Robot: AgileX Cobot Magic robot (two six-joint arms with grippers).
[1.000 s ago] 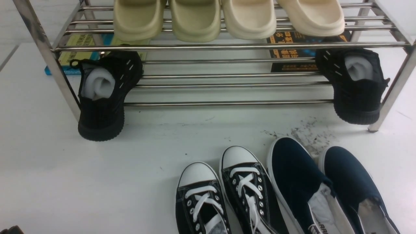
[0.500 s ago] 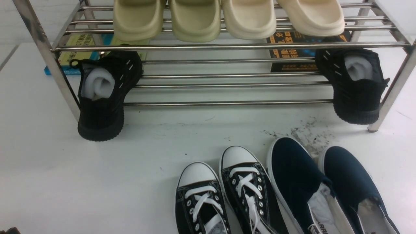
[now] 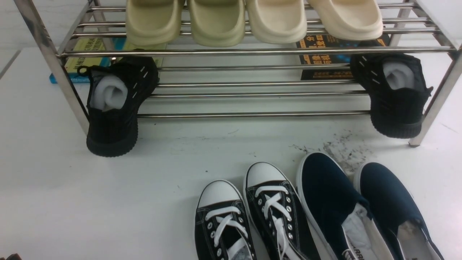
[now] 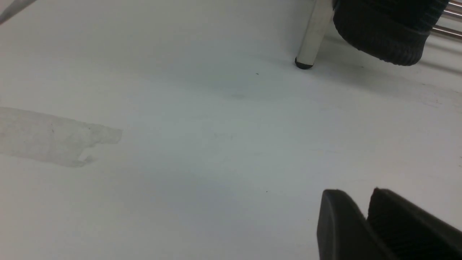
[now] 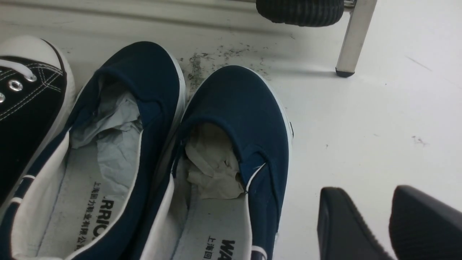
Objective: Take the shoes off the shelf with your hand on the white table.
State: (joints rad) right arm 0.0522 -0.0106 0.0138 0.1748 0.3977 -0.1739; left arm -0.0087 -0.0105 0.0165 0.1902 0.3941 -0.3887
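Note:
The two navy slip-on shoes (image 3: 325,187) (image 3: 386,191) stand side by side on the white table (image 3: 108,202), in front of the chrome shelf (image 3: 252,51), toes toward it. They also show in the right wrist view (image 5: 144,72) (image 5: 238,101), with white paper stuffing inside. My right gripper (image 5: 370,189) is open and empty, over bare table beside the outer navy shoe. My left gripper (image 4: 359,191) is slightly open and empty, low over bare table near the shelf's left leg (image 4: 312,36). Only a dark sliver of the left arm (image 3: 7,257) shows in the front view.
Two black knit sneakers (image 3: 113,108) (image 3: 395,94) hang off the lower tier's ends. Several cream slippers (image 3: 252,18) sit on the top tier. Black lace-up sneakers (image 3: 223,220) (image 3: 278,209) stand left of the navy pair. Books (image 3: 83,47) (image 3: 325,57) lie behind the shelf. Grey scuffs (image 3: 343,148) mark the table.
The dark bit of the left arm at the front view's bottom left corner has slipped lower, almost out of view. Shoes and shelf have not moved.

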